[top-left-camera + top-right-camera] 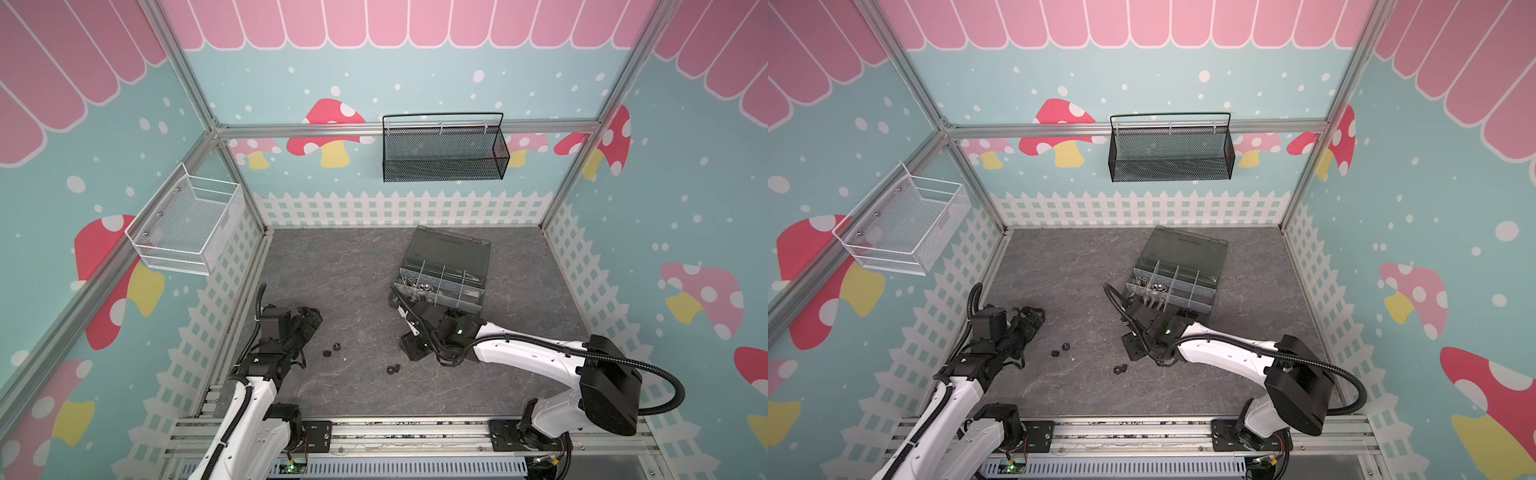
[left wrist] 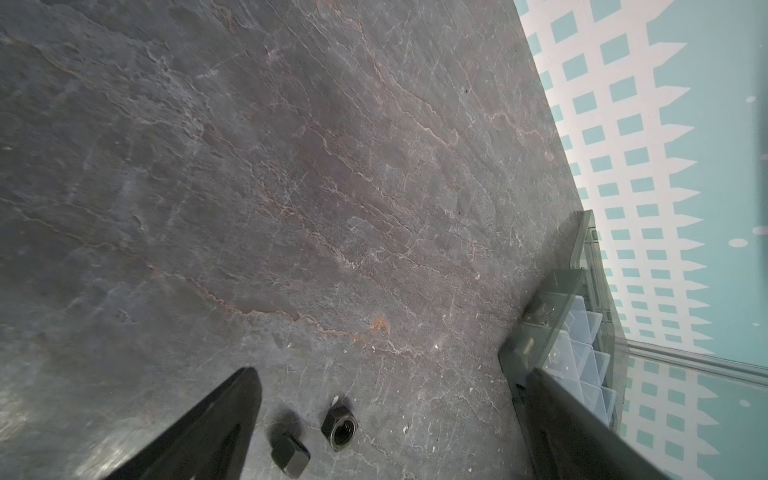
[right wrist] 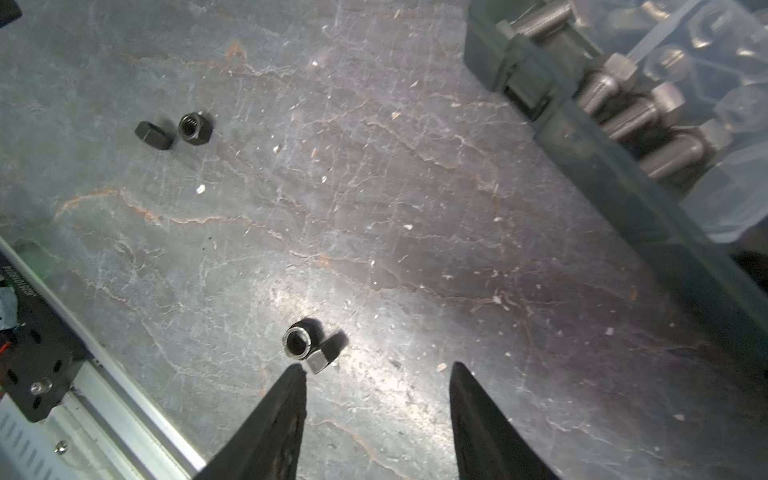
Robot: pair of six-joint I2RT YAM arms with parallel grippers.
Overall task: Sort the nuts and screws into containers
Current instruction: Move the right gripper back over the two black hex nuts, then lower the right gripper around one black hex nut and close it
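Note:
Two black nuts [image 2: 340, 428] lie on the slate table between the wide-apart fingers of my left gripper [image 2: 392, 370], which is open and empty; both top views show this gripper [image 1: 313, 318] at the left. Another pair of nuts [image 3: 298, 343] lies just beyond one fingertip of my right gripper [image 3: 377, 365], open with nothing between its fingers. In both top views that pair [image 1: 393, 369] sits just in front of the right gripper [image 1: 402, 326]. The containers [image 1: 444, 282] are compartments of an open dark grey box. Silver screws [image 3: 631, 116] fill its near corner compartment.
The box's smoky lid [image 1: 451, 247] stands tilted back behind the compartments. A black mesh basket [image 1: 444, 153] hangs on the back wall and a white wire basket [image 1: 187, 224] on the left wall. An aluminium rail [image 1: 415, 432] borders the table's front edge.

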